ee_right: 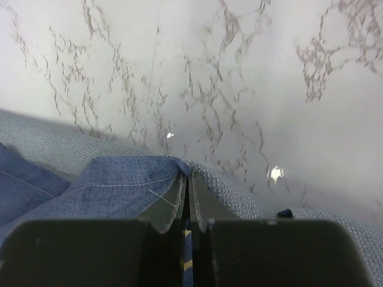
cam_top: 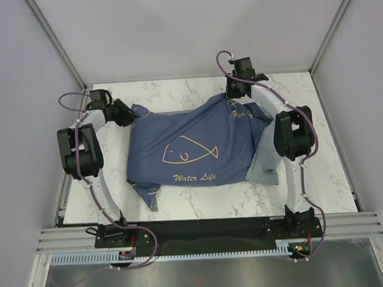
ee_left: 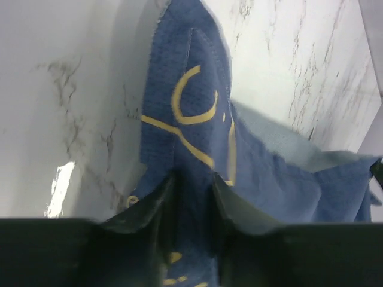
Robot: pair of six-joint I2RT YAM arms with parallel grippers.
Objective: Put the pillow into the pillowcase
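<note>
Table (cam_top: 176, 93) carries the pillowcase (cam_top: 192, 150) across its middle, fish print up, with the paler lining showing toward the right edge. Left gripper (ee_left: 192, 179), at the case's far-left corner, has its jaws partly apart astride a fold; I cannot tell whether they pinch it. Right gripper (ee_right: 187, 179), at the far-right corner, is closed, nipping the hem.
</note>
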